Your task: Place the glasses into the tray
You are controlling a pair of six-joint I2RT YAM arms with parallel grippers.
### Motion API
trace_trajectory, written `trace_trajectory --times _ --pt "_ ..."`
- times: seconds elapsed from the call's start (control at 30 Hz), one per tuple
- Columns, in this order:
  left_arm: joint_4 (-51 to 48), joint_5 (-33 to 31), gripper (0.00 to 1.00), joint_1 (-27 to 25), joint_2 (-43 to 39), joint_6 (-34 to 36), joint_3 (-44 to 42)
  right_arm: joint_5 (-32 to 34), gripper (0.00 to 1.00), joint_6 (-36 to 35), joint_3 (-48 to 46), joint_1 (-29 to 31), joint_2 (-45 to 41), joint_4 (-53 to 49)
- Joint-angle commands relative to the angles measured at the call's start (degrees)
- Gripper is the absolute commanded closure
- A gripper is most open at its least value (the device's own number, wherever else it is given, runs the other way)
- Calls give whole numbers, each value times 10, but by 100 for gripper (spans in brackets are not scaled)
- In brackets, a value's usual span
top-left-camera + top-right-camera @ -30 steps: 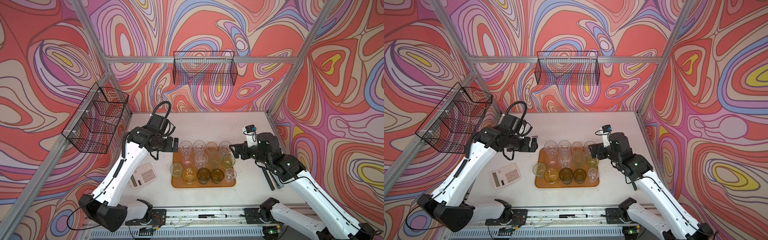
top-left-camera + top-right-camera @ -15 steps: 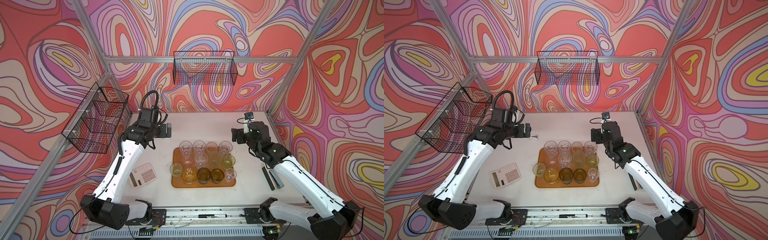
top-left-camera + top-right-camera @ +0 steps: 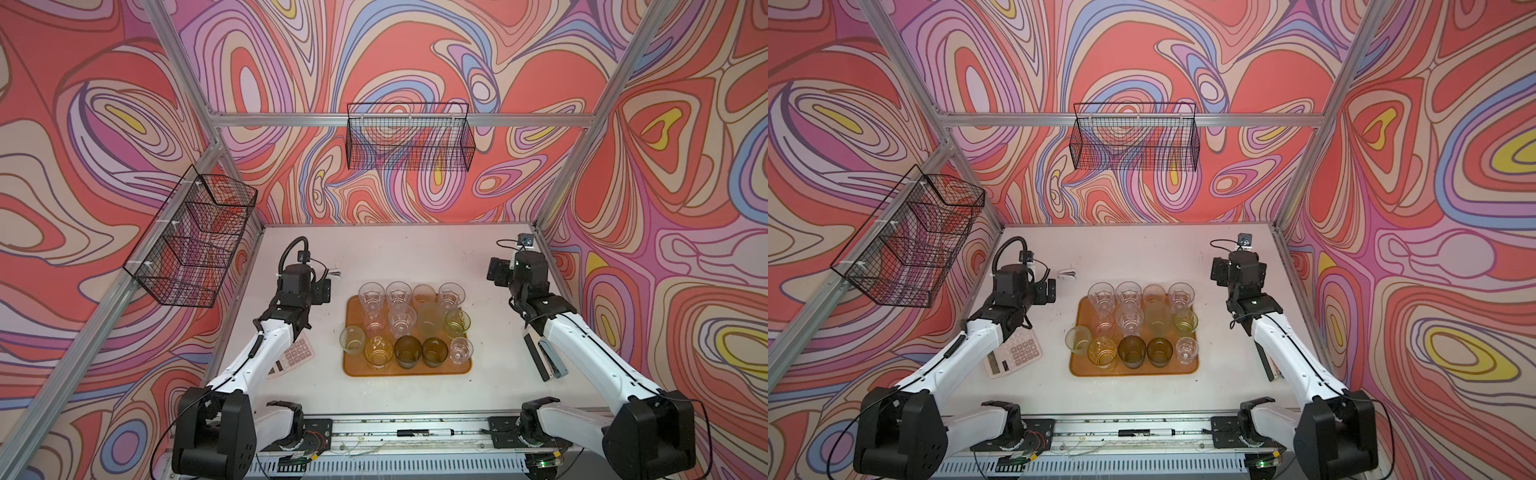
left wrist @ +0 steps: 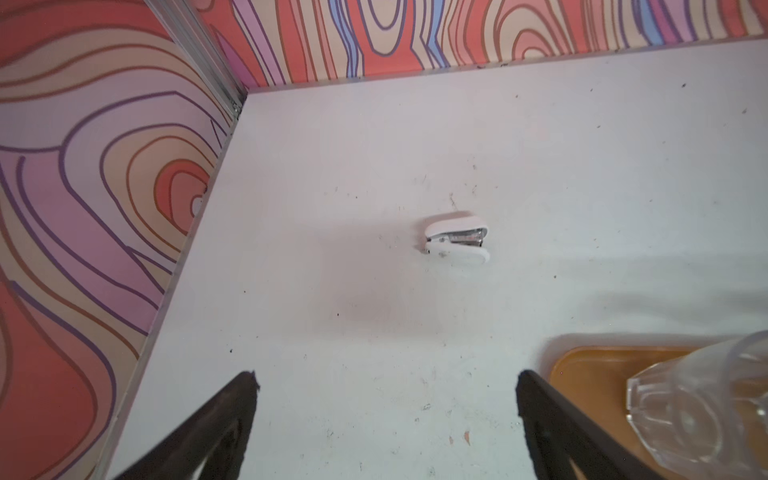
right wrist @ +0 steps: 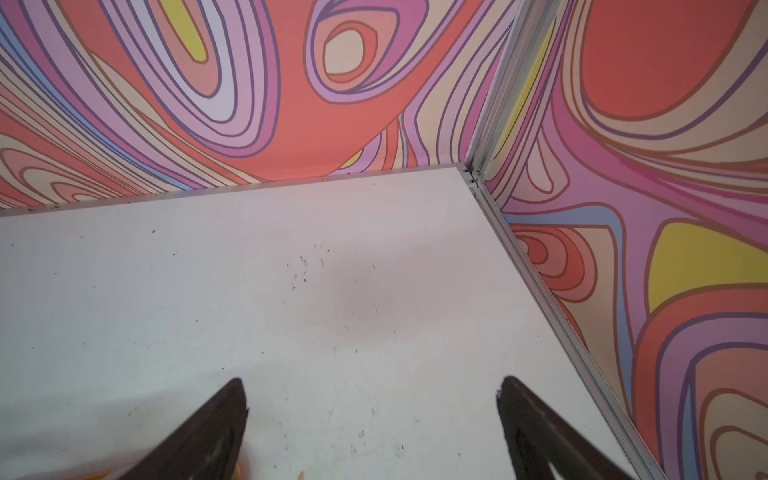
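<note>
The white table [image 3: 399, 253] lies under both grippers, and neither touches it. The orange-brown tray [image 3: 353, 369] sits between the two grippers, closer to the table's front edge than either and apart from both.

The left gripper [image 3: 325, 291] hangs just off the tray's far left corner. In the left wrist view its fingers [image 4: 220, 424] are spread wide with only bare table between them, and a corner of the tray [image 4: 590, 374] shows just outside one finger. The right gripper [image 3: 496, 272] hangs well off the tray's far right corner, near the side wall. In the right wrist view its fingers [image 5: 208, 432] are equally far apart, with nothing between them. Neither gripper holds or touches anything.

The glasses [image 3: 409, 322] stand upright on the tray in three close rows, between the grippers. The clear glass [image 4: 702, 407] at the tray's far left corner is the one nearest the left gripper. A pale green glass [image 3: 352, 338] stands at the tray's left edge; whether its base is inside the rim cannot be told.

A calculator [image 3: 297, 355] lies behind the left gripper, partly under that arm. A slim grey tool [image 3: 552, 362] lies behind the right gripper, beside that arm. A small white stapler [image 4: 456, 243] lies ahead of the left gripper's fingers, apart from them.
</note>
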Motion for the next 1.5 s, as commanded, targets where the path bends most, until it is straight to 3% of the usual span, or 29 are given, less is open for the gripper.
trace_trajectory --times 0.0,0.1,0.23,0.4,0.7,0.97,1.1,1.27,1.3,1.47 --pt "185 11 0 5 27 28 -59 6 2 -27 -60 -5 3 119" --pt "248 28 0 7 69 42 -79 2 2 -62 -131 -10 4 234" --pt "334 43 0 7 99 42 -123 -2 2 -85 -157 -19 36 276" --pt "523 -19 0 8 135 33 -201 -31 2 -89 -205 -22 87 396" --pt "685 -51 0 9 207 23 -246 -89 2 -107 -249 -22 198 592" --pt "501 -41 0 49 188 -31 -169 -122 2 -124 -321 -23 301 841" --pt "509 -42 0 48 188 -32 -173 -153 2 -113 -297 -41 313 799" --pt "516 -39 0 49 189 -30 -176 -215 2 -54 -193 -102 305 587" --pt "519 -32 0 49 189 -27 -177 -226 2 -34 -191 -122 307 587" --pt "521 -30 0 48 189 -26 -177 -133 2 -5 -235 -123 298 663"
